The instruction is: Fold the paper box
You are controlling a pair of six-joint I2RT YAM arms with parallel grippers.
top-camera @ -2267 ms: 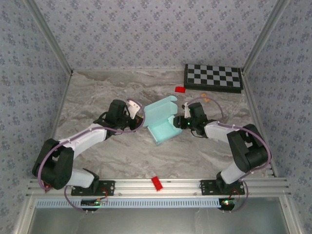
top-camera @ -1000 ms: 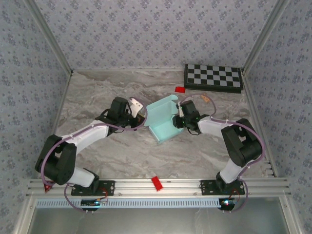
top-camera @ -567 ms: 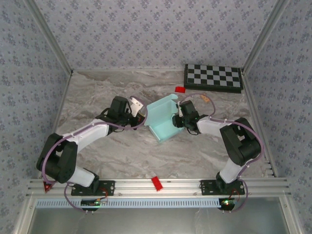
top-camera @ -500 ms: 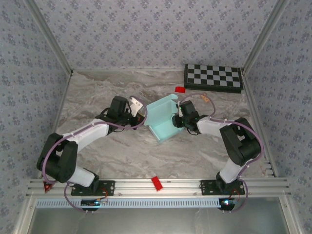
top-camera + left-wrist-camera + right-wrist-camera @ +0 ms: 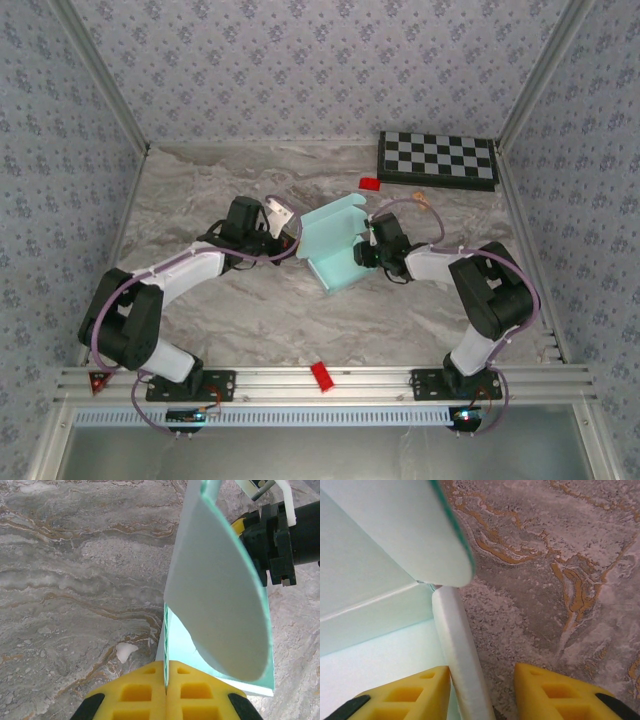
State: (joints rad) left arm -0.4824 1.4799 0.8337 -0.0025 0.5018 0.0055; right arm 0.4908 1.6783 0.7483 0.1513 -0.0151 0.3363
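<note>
At the right wall of the paper box (image 5: 335, 245), the right hand (image 5: 482, 680) has spread its pads (image 5: 420, 692) and hangs released, while at the box's left edge the left hand (image 5: 166, 692) stays clenched on the card, so the half-folded box on the surface (image 5: 230, 310) between them probably awaits a fresh grip.

You see the whole table (image 5: 190, 190) from high behind; your two wrist cameras look down from very close, all sharing the paper box (image 5: 330, 230).
</note>
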